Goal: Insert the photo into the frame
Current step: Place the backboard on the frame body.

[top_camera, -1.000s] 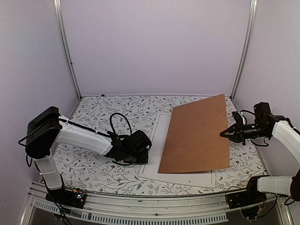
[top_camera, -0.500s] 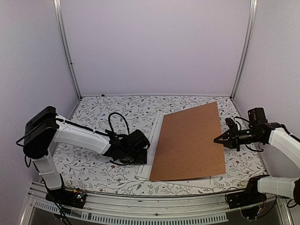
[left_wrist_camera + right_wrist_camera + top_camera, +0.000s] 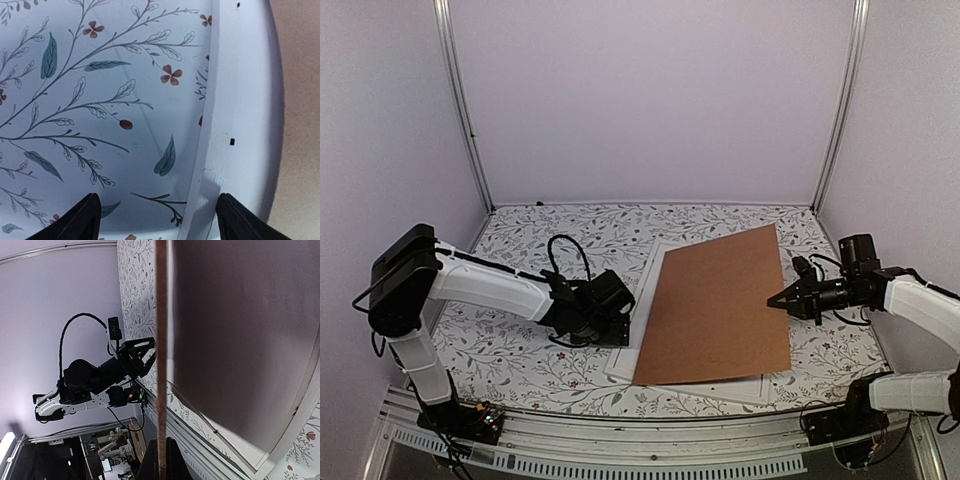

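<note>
Supervisor: Status on the photo: where is it?

Operator: I can't pick it out. On my right wrist view a dark sheet (image 3: 240, 340) fills the inside of a white rim. It sits in shadow, so I can't tell whether it is the photo or only the pane.

Supervisor: And the frame?

Operator: The frame (image 3: 622, 365) lies flat on the floral tablecloth (image 3: 540, 240), centre-right. I see only its left, near and right sides. The brown backing board (image 3: 720, 310) covers the rest from above, tilted, with its right edge raised.

Supervisor: Who has the board?

Operator: My right gripper (image 3: 772, 300) is clamped on that raised right edge. From its wrist camera the board is edge-on, a thin brown line running up from between the closed fingers.

Supervisor: Left side?

Operator: My left gripper (image 3: 625, 322) is low at the frame's left side, jaws wide apart and gripping nothing. Its camera shows both fingertips (image 3: 85, 220) at the bottom of the view. The white rim runs up between them, with cloth on one side and the board on the other. Whether a fingertip touches the rim I can't tell.

Supervisor: Any writing?

Operator: Two small black marks on the rim, too small to read. The frame's far side is hidden under the board.
</note>
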`<state>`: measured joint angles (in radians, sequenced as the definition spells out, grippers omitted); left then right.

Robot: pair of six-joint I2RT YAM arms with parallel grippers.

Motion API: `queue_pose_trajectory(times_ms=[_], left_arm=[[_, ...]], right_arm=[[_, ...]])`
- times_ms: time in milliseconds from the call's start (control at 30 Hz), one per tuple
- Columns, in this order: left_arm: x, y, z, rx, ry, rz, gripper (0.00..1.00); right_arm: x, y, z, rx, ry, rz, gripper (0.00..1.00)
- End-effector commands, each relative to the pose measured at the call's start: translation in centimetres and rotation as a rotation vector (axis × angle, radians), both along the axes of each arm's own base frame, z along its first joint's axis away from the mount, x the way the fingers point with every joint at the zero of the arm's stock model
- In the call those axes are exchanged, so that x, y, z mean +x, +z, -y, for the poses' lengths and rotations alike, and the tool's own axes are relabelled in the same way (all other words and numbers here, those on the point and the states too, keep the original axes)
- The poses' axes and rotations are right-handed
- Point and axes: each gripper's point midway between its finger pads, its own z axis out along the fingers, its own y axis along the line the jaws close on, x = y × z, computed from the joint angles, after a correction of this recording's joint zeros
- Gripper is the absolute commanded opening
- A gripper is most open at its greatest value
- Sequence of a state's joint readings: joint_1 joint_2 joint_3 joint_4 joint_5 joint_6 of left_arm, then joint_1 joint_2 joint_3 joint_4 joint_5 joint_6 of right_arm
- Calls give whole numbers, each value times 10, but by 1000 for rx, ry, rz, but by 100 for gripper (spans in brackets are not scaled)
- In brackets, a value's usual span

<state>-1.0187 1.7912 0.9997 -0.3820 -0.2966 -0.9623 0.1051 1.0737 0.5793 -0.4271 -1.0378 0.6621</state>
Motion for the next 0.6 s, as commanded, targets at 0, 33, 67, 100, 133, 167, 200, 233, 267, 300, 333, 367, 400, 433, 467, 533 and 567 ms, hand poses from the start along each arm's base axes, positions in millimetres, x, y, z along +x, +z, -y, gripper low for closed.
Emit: queue_pose_trajectory(times_ms=[0,33,67,100,133,167,200,233,267,300,333,367,400,433,467,533,567], left_arm=[[14,26,4,-36,0,45,83],[15,28,5,-42,-2,48,83],[15,30,7,-48,-5,51,84],[16,32,8,-56,-7,54,84],[17,34,8,-62,-7,56,85],[18,35,9,-65,-7,57,85],[18,36,9,-70,-5,59,85],[19,38,9,-73,-6,62,85],[20,39,8,-74,-3,65,86],[20,40,8,-77,-4,66,86],[20,41,8,-77,-5,67,86],[21,42,7,-79,-3,69,86],[21,42,7,-79,-3,71,86],[22,43,6,-79,0,71,86],[23,42,6,-79,0,70,87],[23,42,5,-79,1,68,87],[23,42,5,-79,0,68,87]], right_arm=[[12,11,-7,34,20,83,0],[13,10,-8,35,16,81,0],[15,10,-8,34,13,81,0],[16,9,-8,32,11,79,0],[18,9,-8,28,7,80,0],[20,8,-7,24,2,81,0],[20,8,-8,21,0,83,0],[21,7,-8,21,0,86,0],[22,7,-7,23,-4,83,0],[23,5,-8,21,-6,79,0],[23,4,-8,20,-8,78,0],[24,4,-8,20,-8,78,0],[25,3,-8,22,-7,81,0],[26,3,-8,23,-8,82,0],[27,3,-9,24,-8,83,0],[28,3,-9,23,-10,83,0],[29,3,-10,22,-9,86,0]])
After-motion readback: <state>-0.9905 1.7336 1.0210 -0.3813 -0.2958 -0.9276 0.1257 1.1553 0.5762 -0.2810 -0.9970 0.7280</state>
